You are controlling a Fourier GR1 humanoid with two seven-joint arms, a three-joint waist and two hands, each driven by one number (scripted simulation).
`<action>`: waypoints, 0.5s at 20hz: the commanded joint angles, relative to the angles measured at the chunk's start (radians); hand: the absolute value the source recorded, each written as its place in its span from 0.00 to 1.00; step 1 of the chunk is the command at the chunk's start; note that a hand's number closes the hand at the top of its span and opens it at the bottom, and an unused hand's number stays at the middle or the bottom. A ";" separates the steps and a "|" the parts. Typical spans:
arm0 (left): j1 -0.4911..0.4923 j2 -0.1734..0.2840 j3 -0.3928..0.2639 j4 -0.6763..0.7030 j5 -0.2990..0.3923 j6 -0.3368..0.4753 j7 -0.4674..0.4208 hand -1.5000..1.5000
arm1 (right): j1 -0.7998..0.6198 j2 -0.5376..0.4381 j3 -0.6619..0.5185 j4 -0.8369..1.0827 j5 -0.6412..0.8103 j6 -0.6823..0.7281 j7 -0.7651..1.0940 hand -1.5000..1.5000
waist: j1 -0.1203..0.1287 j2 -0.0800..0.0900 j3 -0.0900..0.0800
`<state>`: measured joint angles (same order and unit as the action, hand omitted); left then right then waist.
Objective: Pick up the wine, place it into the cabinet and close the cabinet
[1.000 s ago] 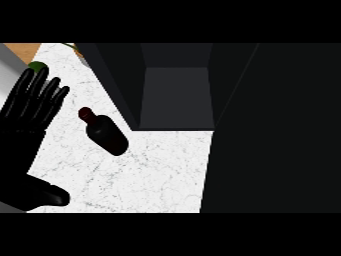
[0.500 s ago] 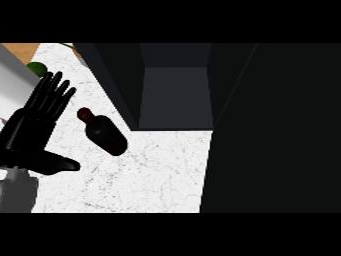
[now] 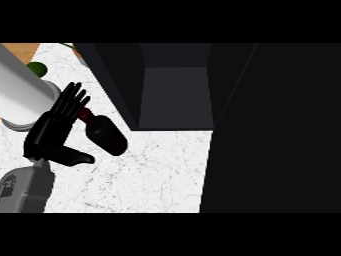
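a white, grey-veined marble worktop (image 3: 151, 175) fills the lower left of the head view, with a strip of orange-brown wood (image 3: 14, 52) showing beyond its far left edge. at the back stands the dark cabinet (image 3: 125, 85), open, its grey inner floor and back wall (image 3: 177, 97) in plain sight with nothing visible resting inside; a broad black panel (image 3: 284, 130), which may be the cabinet's open door, covers the whole right side of the view, though its exact nature cannot be told. the wine (image 3: 105, 132), a dark reddish bottle, stands upright on the worktop just in front of the cabinet's left corner, its neck toward the upper left of the view, its fat body toward the lower right. a large white cylinder (image 3: 7, 85) slants in from the upper left, its rim over the worktop's left edge, and a small green round thing (image 3: 36, 68) peeks out just beside it. the left hand (image 3: 51, 132) shows at the left on a grey forearm (image 3: 21, 190) coming up from the lower edge; its fingers (image 3: 71, 100) are straight and spread, pointing up toward the cabinet, the thumb (image 3: 73, 156) stuck out to the right, so the hand is open and holds nothing. its fingertips are at the bottle's neck, whether touching it cannot be told. the right hand shows nowhere.
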<state>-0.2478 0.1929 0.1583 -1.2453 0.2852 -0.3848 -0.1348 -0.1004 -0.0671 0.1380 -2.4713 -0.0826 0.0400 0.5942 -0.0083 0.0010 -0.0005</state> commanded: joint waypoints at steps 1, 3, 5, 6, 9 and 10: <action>-0.068 -0.007 -0.007 0.233 -0.092 -0.026 -0.173 0.00 | -0.026 0.015 0.036 -0.096 -0.010 -0.032 0.079 0.00 | -0.008 0.002 -0.001; -0.065 0.009 0.010 0.258 -0.084 -0.028 -0.178 0.00 | -0.069 0.007 0.033 -0.119 -0.004 -0.049 0.137 0.00 | -0.002 0.000 -0.001; -0.085 0.028 0.025 0.333 -0.082 -0.061 -0.217 0.00 | -0.003 0.016 0.013 -0.086 -0.020 -0.028 0.067 0.00 | 0.000 0.000 0.000; -0.131 0.030 0.024 0.371 -0.097 -0.052 -0.226 0.00 | 0.077 0.033 0.063 -0.041 0.021 0.011 -0.051 0.00 | -0.001 0.000 0.000; -0.114 0.015 0.002 0.443 -0.138 -0.070 -0.311 0.00 | 0.007 -0.007 -0.020 -0.092 -0.055 0.008 0.031 0.00 | -0.001 0.000 0.000; -0.130 0.015 0.006 0.534 -0.159 -0.084 -0.383 0.00 | 0.019 0.009 -0.010 -0.057 -0.042 0.007 -0.008 0.00 | -0.004 0.002 0.000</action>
<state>-0.3303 0.2079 0.1632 -0.8686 0.1673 -0.4478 -0.4114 -0.0955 -0.0520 0.1612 -2.4747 -0.0697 0.0378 0.5836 -0.0103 0.0016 -0.0007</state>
